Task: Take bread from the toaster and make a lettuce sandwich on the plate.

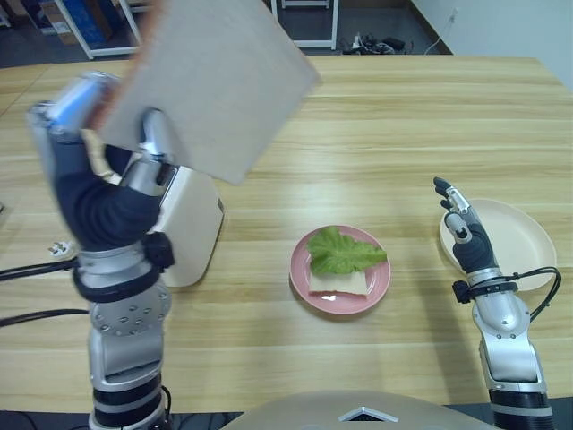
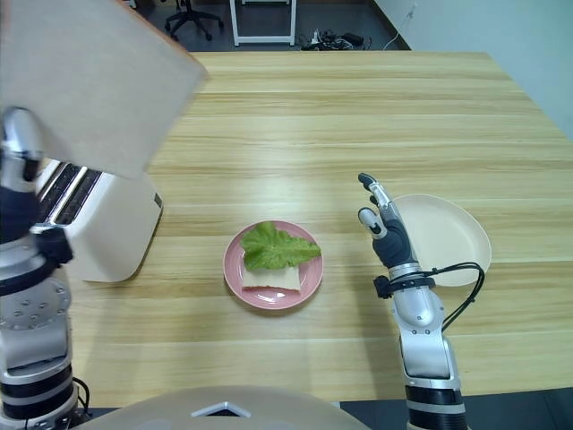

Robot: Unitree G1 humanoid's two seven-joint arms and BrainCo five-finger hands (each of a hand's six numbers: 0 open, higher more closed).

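Note:
My left hand [image 1: 107, 193] is raised close to the camera above the toaster [image 1: 192, 228], shut on a tan bread slice [image 1: 210, 76] that tilts up and to the right. A pink plate [image 1: 342, 270] sits at the table's middle front with a white bread slice [image 1: 338, 284] on it and a green lettuce leaf [image 1: 343, 252] lying on top. My right hand [image 1: 464, 231] is held about level to the right of the pink plate, fingers straight and empty. The toaster's slots [image 2: 70, 190] show beside the arm in the right eye view.
A cream plate [image 1: 510, 242] lies just behind my right hand near the table's right edge. Cables [image 1: 36, 269] run from my left wrist at the far left. Chairs and desk legs stand beyond the table's far edge.

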